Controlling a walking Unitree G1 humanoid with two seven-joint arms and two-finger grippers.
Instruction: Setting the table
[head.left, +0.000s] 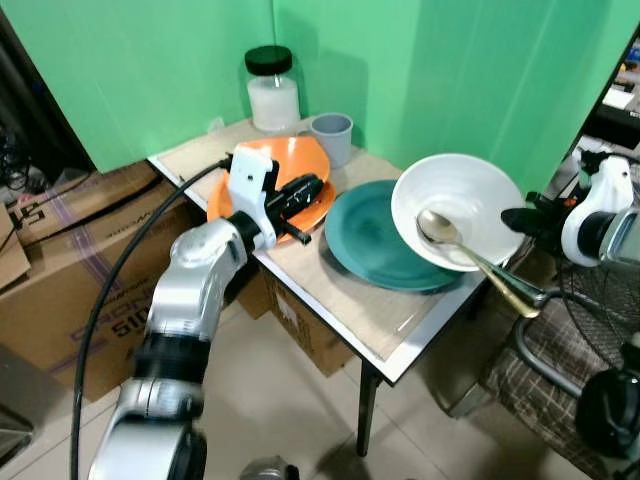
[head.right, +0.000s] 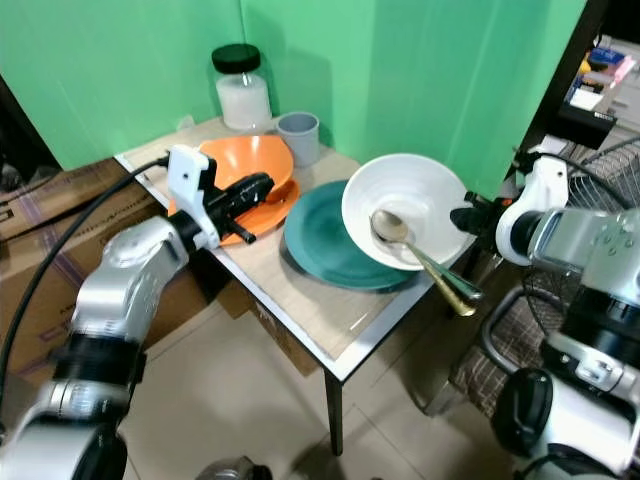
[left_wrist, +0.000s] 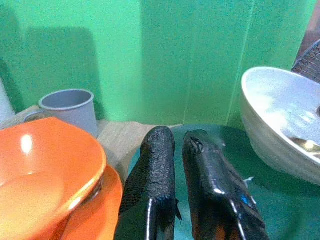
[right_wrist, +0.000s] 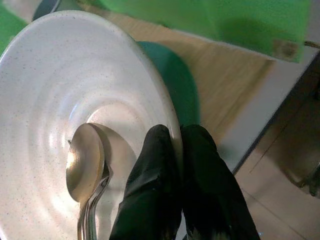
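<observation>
My right gripper (right_wrist: 181, 150) pinches white bowl (head.left: 470, 200) rim, fingers nearly together | metal spoon (head.left: 470, 255) lies inside, beside my fingertips | dark green plate (head.left: 370, 240) under the bowl | my left gripper (left_wrist: 177, 165) closed, empty, just beside orange bowl (left_wrist: 45, 170) | grey cup (left_wrist: 70, 107) beyond | box lettering unreadable.

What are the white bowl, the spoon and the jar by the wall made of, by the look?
White bowl: likely glazed ceramic, going by fine speckles, faint rings and a soft sheen; the right gripper pinches its rim.
Spoon: metal, with a mirror shine and a brassy handle.
Jar: clear glass or plastic, cannot tell which, with a black lid.
</observation>
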